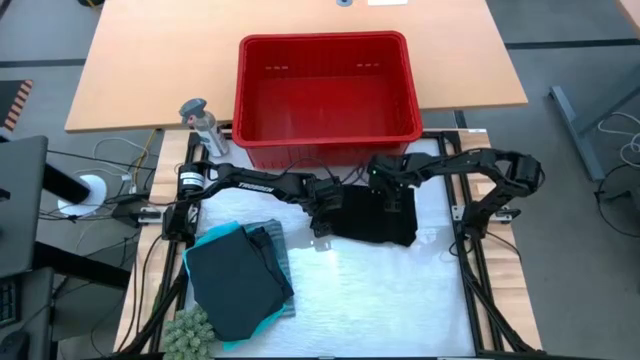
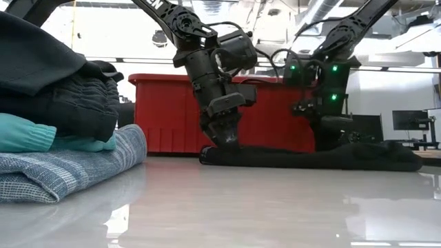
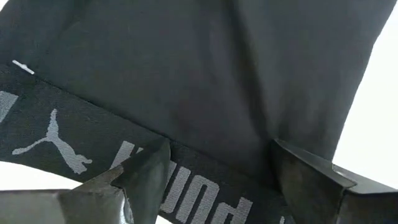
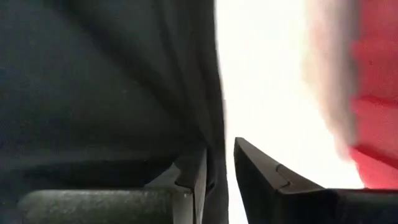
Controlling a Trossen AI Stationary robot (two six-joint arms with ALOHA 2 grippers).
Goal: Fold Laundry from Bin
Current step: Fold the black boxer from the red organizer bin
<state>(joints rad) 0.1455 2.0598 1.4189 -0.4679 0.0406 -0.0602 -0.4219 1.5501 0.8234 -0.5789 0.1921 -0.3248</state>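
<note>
A black garment [image 1: 375,215] lies flat on the white mat, just in front of the red bin [image 1: 325,90]. Its waistband [image 3: 74,146] carries grey lettering. My left gripper [image 1: 322,215] is down at the garment's left end, open, with its fingers [image 3: 149,177] standing astride a stretch of the waistband. My right gripper [image 1: 392,195] is low at the garment's far edge and open. Folded laundry [image 1: 240,275] is stacked at the near left: black pieces on a turquoise one and a striped blue-grey one. My left gripper reaches down onto the waistband's near edge [image 3: 205,186] with open fingers; whether they touch the cloth, I cannot tell. My right gripper has an edge of the black cloth [image 4: 216,155] between its two open fingers. The garment lies on the mat; one layer or several, I cannot tell.
A small grey bottle [image 1: 203,122] stands left of the bin. A green knobbly object [image 1: 190,328] lies at the near left corner beside the stack. Bare white mat [image 1: 400,290] stretches in front of the black garment toward the near edge.
</note>
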